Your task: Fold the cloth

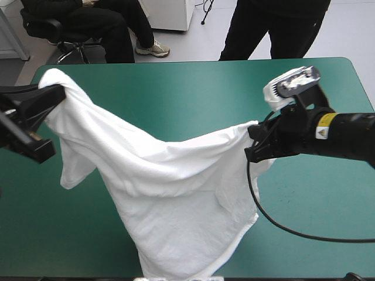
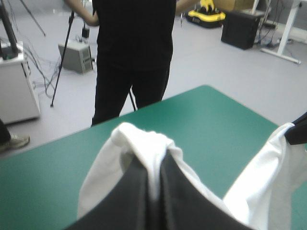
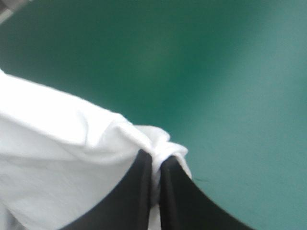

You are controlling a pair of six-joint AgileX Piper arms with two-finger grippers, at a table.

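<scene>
The left gripper [image 1: 57, 93] and right gripper [image 1: 252, 142] each pinch, nearly closed, a small bunch of the T-shirt [image 1: 167, 187] sagging between them. Either thin hold may slip under its weight.

The T-shirt [image 1: 170, 193] drapes across the middle to the near edge — bare teal-green cover [image 1: 193, 93] far and right.

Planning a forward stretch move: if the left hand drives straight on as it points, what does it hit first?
Only the T-shirt it pinches; past that the left hand points over bare teal-green cover toward its far edge. Way looks free, though depth is unclear.
</scene>
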